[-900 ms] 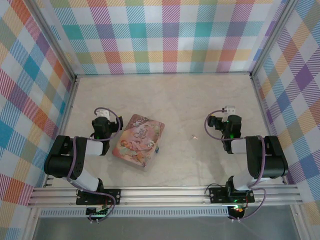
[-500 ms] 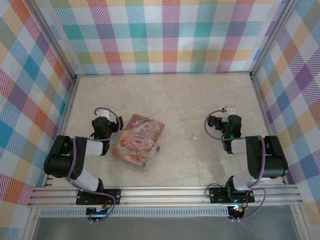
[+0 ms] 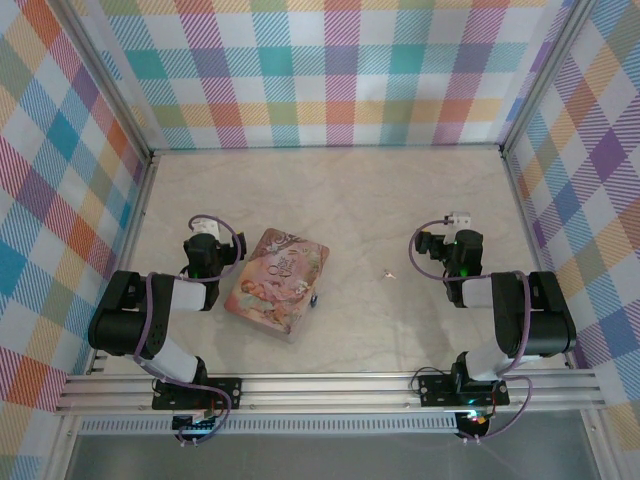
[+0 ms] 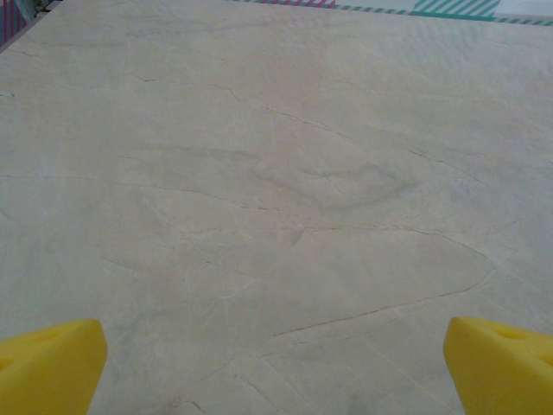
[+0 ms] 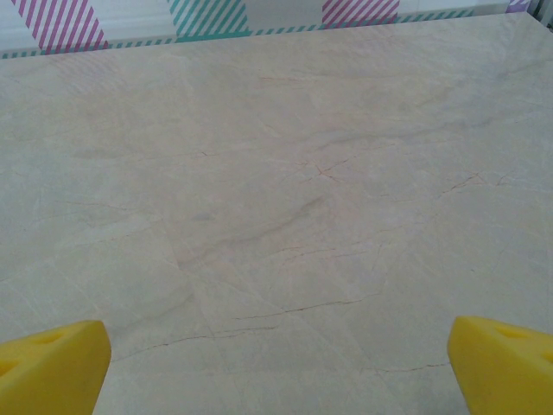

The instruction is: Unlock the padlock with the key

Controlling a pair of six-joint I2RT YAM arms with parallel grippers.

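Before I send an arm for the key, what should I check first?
1. Left gripper open and empty: ok.
2. Right gripper open and empty: ok.
3. Key lying free on the table: ok.
4. Padlock clear of the tin: cannot tell, it sits right at the tin's edge.
5. Which way the padlock faces: cannot tell, too small.

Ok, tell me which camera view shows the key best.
Top external: the key lies there, a tiny pale speck on the table, between the tin and the right arm. Both wrist views face bare marble.
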